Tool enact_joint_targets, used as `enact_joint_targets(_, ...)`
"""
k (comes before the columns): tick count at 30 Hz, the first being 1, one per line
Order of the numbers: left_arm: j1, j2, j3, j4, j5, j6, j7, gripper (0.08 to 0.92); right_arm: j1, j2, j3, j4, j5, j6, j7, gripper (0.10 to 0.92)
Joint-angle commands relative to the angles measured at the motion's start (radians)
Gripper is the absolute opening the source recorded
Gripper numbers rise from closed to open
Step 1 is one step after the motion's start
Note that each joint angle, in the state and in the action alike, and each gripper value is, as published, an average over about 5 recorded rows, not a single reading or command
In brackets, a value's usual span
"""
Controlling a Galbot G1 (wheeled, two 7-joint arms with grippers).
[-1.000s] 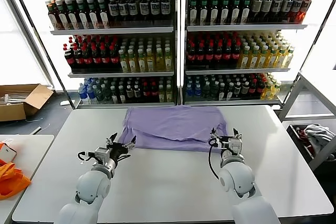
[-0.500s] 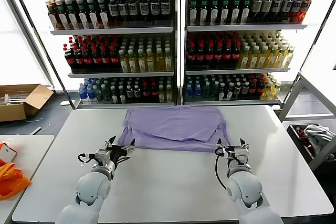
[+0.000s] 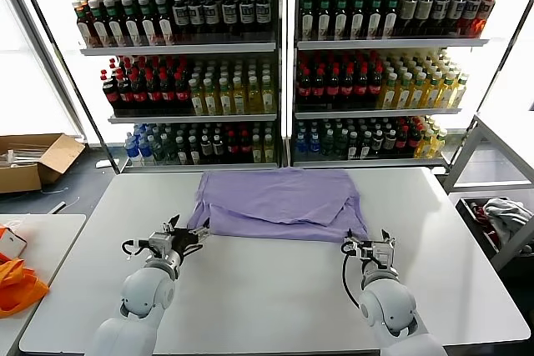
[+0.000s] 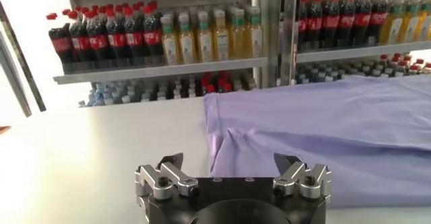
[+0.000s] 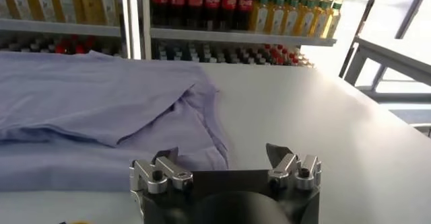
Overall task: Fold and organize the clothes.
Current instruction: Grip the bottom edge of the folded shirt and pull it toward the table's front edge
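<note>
Left gripper (image 3: 185,234): fingers (image 4: 170,162) spread wide, holding nothing, low over the counter (image 3: 267,306) just off the near-left corner of the lavender T-shirt (image 3: 279,204); from the left wrist view the fingertips sit at the shirt's near hem, can't tell if they touch the fabric. Right gripper (image 3: 370,244): fingers (image 5: 276,154) also wide and empty, low over the counter right at the shirt's near-right corner, a folded sleeve edge lying just ahead of the fingertips in the right wrist view. Both arms reach in from the near edge, one per side of the garment. The T-shirt lies flat on the far half of the white counter, roughly centred, partly folded with an upper layer overlapping a lower one and a crease running along the near side; no print visible on the face that shows. Behind the counter, two shelf units (image 3: 284,64) stocked with rows of bottled drinks, dark, red-capped, yellow and green. Off to the left, an open cardboard box (image 3: 33,160) on the floor and bright orange fabric (image 3: 17,285) on a side table; to the right, a grey-white bundle of garments (image 3: 505,214) in a bin.
</note>
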Motion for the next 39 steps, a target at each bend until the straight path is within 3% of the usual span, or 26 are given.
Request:
enact_joint_targets(1,-0.006,0.006,0.006,0.024,-0.011,0.006,-0.006,0.823,-0.007,0.001,-0.001,-0.013,0.001,-0.001,-0.005,0.810)
enact_joint_targets(7,0.011,0.014,0.012,0.015,-0.013,0.014,-0.003,0.758,-0.023,0.012,-0.008,-0.018,0.001,0.000,-0.015,0.673)
enact_joint_targets(25,0.046,0.017,0.011,0.025,-0.005,0.012,0.028,0.239,-0.071,0.008,0.008,0.012,-0.002,0.006,-0.056,0.156)
enact_joint_targets(31,0.108,0.020,-0.008,-0.064,-0.001,0.006,0.019,0.096,-0.079,0.005,0.010,0.045,0.004,0.005,-0.059,0.116)
enact_joint_targets(39,0.333,0.000,-0.048,-0.358,0.040,0.003,-0.011,0.085,-0.160,-0.011,0.009,0.195,0.000,0.001,-0.040,0.116)
